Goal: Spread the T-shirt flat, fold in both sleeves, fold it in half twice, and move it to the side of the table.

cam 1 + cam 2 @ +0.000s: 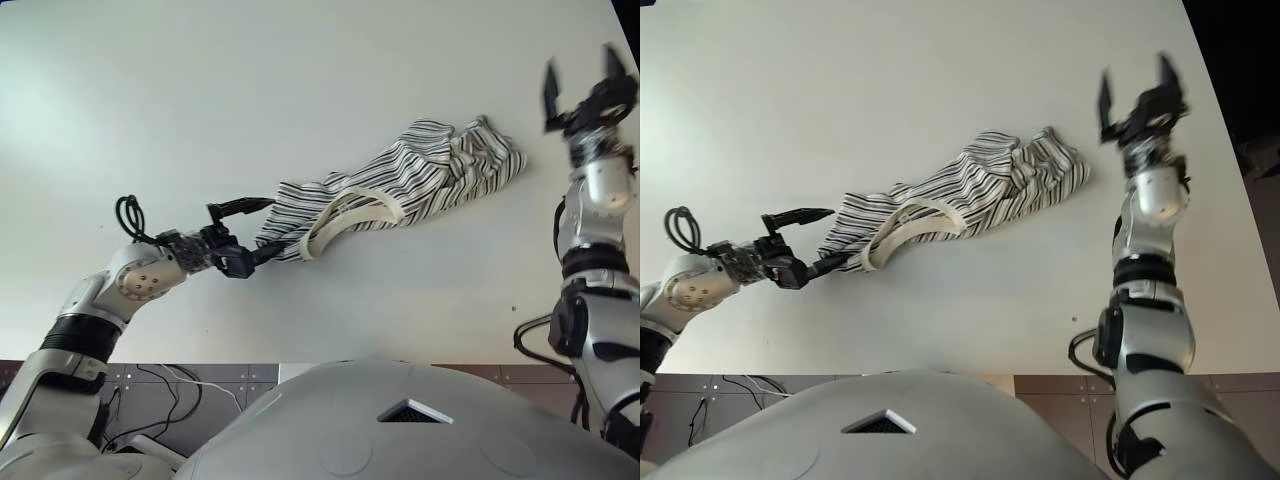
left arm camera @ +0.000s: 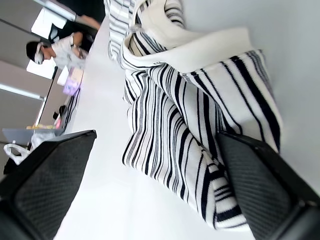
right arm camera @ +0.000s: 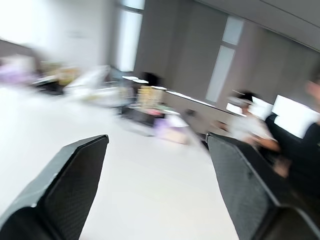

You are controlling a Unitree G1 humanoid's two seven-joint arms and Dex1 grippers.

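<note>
A black-and-white striped T-shirt (image 1: 420,170) with a cream collar (image 1: 350,215) lies crumpled in a diagonal strip on the white table (image 1: 200,100). My left gripper (image 1: 268,228) is low at the shirt's near-left end, open. One corner of the striped cloth (image 2: 190,150) lies between its fingers, with one finger (image 2: 260,190) against the fabric. My right gripper (image 1: 1135,90) is raised just beyond the shirt's far-right end, open with nothing between its fingers (image 3: 70,190).
Bare table top stretches to the left and far side of the shirt. The table's right edge (image 1: 1230,150) runs close behind the right arm, and its front edge (image 1: 300,360) is near my body. Cables (image 1: 170,385) hang below the front edge.
</note>
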